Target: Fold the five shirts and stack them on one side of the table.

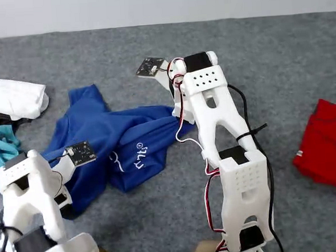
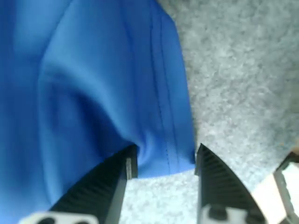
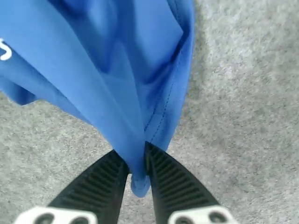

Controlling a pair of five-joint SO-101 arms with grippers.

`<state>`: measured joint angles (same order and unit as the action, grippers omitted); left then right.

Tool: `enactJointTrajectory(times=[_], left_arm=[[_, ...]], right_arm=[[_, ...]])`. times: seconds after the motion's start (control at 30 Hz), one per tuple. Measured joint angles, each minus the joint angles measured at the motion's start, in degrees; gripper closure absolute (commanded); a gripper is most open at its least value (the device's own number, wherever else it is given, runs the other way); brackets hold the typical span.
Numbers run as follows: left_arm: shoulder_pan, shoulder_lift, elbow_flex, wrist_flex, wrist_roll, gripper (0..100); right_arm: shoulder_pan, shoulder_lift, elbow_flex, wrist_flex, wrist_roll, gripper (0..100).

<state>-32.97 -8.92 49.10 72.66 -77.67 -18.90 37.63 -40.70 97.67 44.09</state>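
Right end effector sits nearest, its ribbed fingers pinched narrow on a bunched fold of the blue shirt, which spreads away from the tips. Left end effector stands wide, with a hemmed corner of the shirt lying between its jaws on the grey bench, not yet gripped. Best next, as a judgement: close the left fully on that hem, then lift both ends evenly so the cloth spreads flat, staying clear of the red shirt well off to the right one's side
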Motion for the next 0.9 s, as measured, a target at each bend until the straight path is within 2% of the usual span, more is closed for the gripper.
enactJointTrajectory(times=[0.23, 0.4, 0.6, 0.67, 0.8, 0.9], left_arm=[[0.0, 3.8, 0.0, -2.3, 0.0, 80], [0.0, 5.2, 0.0, -5.6, 2.0, 87], [0.8, 5.5, 0.1, -5.7, 2.5, 100], [1.8, 5.5, 0.1, -5.6, 2.5, 100], [3.1, 6.5, -4.4, 1.0, 3.2, 100], [3.3, 6.3, -13.0, 7.0, 4.3, 100]], right_arm=[[0.0, 0.0, 0.0, 0.0, 0.0, 98.9], [0.0, -0.3, 0.0, 0.0, 0.0, 98.9], [0.0, -2.2, 0.0, 0.0, 0.0, 98.9], [0.0, -2.3, 0.0, 0.3, 0.0, 98.9], [-1.3, -3.8, 0.0, 0.4, -0.1, 98.9], [-3.2, -6.4, 0.0, 0.4, -0.1, 98.9]])
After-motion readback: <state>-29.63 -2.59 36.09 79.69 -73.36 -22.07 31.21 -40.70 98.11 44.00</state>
